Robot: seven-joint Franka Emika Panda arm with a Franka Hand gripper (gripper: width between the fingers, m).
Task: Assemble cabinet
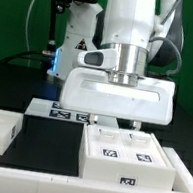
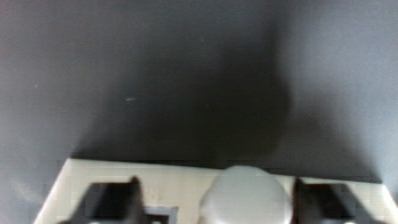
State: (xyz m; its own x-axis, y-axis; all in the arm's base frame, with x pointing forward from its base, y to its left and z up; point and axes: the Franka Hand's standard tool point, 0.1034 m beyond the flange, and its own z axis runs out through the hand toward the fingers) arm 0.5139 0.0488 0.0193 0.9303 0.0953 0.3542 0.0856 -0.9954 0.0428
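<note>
The pincer (image 1: 117, 124) hangs open just above the cabinet (image 1: 125, 162); it is already down around the cabinet's peg (image 2: 246, 198) and should probably just squeeze evenly.

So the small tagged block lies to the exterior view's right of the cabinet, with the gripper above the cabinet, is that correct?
Wrong side: the exterior view shows the small tagged block to the exterior view's left of the cabinet; the gripper is above the cabinet.

Cabinet (image 1: 125, 160): large white box, lying flat, tags on top and front.
</note>
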